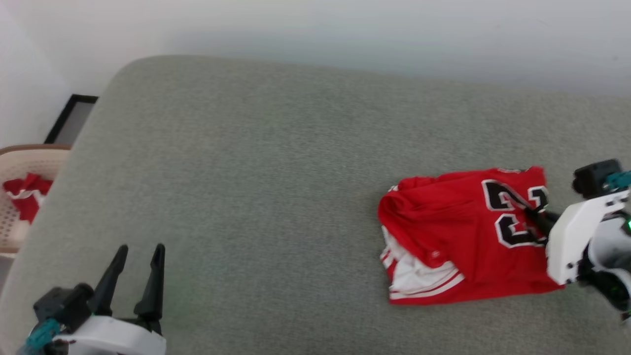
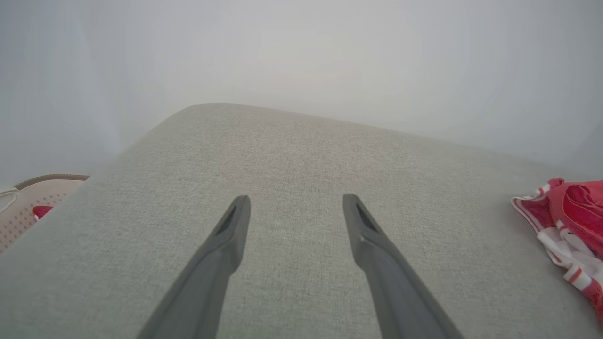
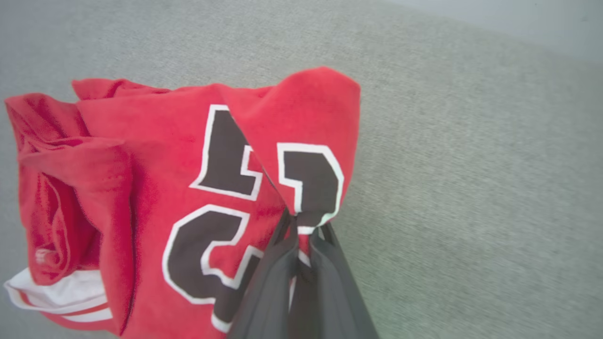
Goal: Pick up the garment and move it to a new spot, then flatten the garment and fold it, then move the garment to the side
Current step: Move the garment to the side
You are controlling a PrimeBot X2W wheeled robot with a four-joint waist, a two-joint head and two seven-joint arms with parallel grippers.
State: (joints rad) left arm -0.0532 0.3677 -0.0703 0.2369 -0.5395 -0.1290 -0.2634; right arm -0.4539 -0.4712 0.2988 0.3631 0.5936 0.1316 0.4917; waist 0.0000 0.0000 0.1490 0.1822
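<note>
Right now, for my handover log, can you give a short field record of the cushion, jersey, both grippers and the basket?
cushion: grey, bare at left and middle
jersey: red, loosely folded, at cushion's right
right gripper: shut on jersey's numbered edge
left gripper: open, over bare cushion
basket: beige, beside cushion's left end, red cloth inside

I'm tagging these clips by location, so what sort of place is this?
Probably a home-like room set up for laundry folding, though it could be a lab mock-up: a grey upholstered cushion against a white wall, a red jersey on it, and a beige lattice basket beside it.
</note>
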